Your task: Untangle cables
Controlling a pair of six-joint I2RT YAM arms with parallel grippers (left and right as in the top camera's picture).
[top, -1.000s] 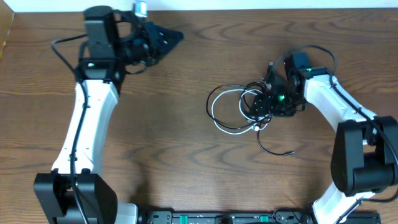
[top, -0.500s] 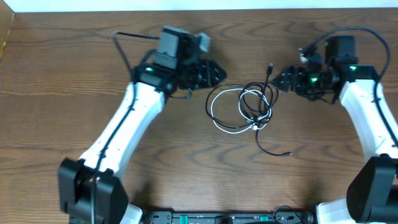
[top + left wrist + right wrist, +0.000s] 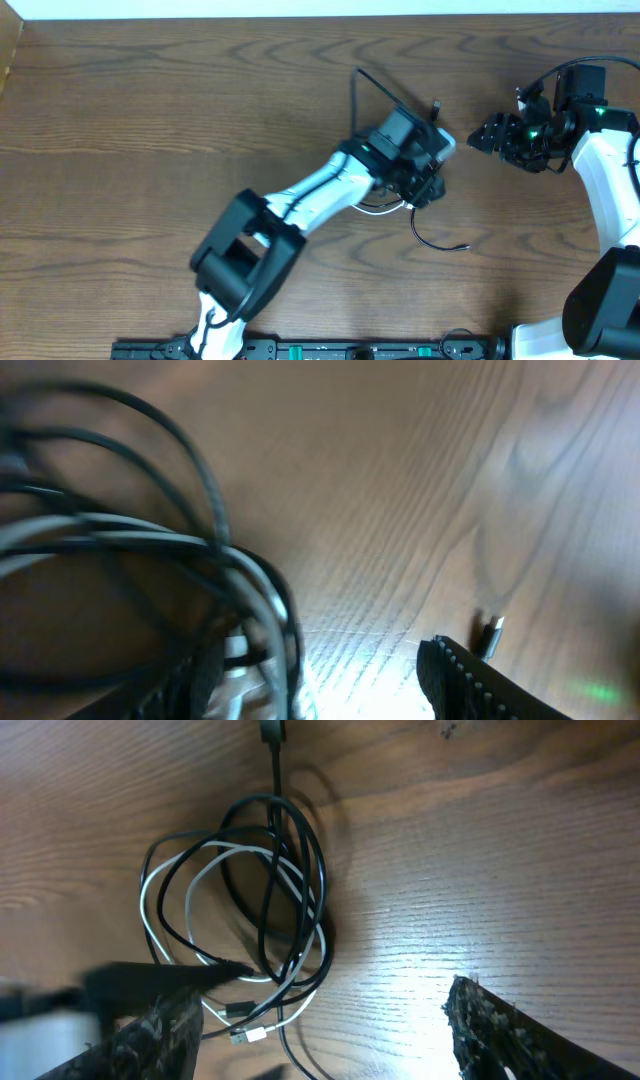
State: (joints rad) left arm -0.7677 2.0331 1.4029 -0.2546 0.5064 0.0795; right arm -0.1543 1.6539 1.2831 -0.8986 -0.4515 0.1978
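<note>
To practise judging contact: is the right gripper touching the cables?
Apart. The overhead view shows bare table between the right gripper and the nearest of the cables.

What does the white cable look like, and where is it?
The white cable is a thin, bendy wire that looks plastic-coated. It is coiled in a couple of loose loops lying flat on the wooden table. The black cables weave over and under it, so they are all tangled together. A small plug sits at one end, at the edge of the bundle. From overhead, the left arm covers most of it.
</note>
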